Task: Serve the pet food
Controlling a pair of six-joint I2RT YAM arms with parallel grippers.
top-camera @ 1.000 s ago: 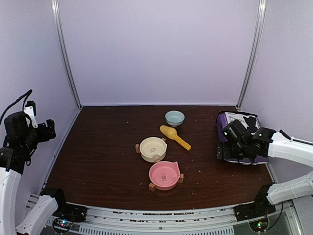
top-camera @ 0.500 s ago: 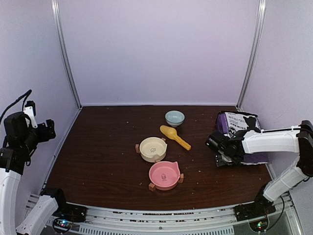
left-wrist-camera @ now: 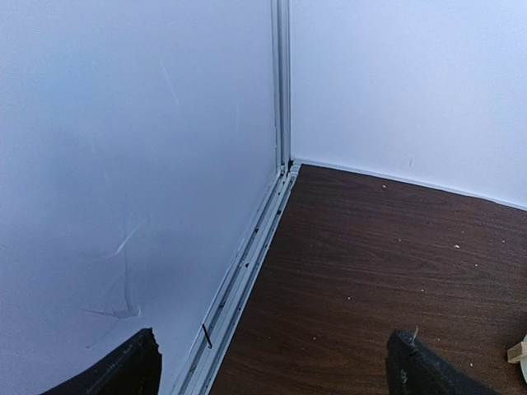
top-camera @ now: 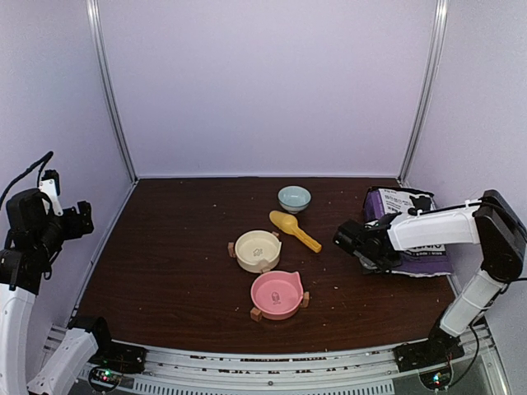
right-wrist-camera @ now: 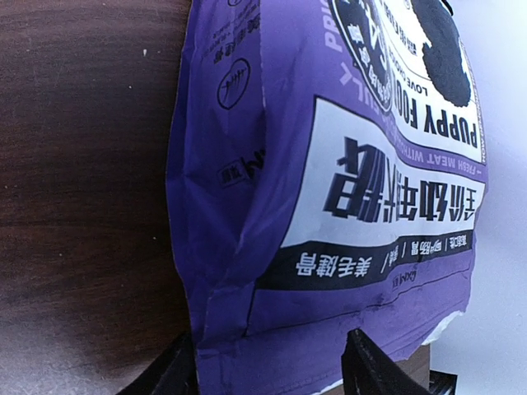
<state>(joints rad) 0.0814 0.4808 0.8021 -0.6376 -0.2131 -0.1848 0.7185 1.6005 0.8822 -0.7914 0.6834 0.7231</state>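
Lilac walls closed in a dark wooden bench (top-camera: 165,271) dotted with pale specks. A purple-and-white bag (top-camera: 412,247) lay flat along the bench's right edge, toward the far right corner. The right gripper (top-camera: 366,247) sat low at the bag's inner side, its jaws partly open with the bag's crumpled end (right-wrist-camera: 247,329) just beyond the fingertips (right-wrist-camera: 177,370); whether they touched it could not be told. The left gripper (top-camera: 78,218) hung high off the left edge, jaws spread wide on nothing, facing the far left corner. Mid-bench stood a cream bowl (top-camera: 258,250), a pink bowl (top-camera: 277,294) nearer the front edge, a blue bowl (top-camera: 294,198) farther back and a yellow scoop (top-camera: 294,230) between blue and cream. The pet food itself could not be seen in any view.
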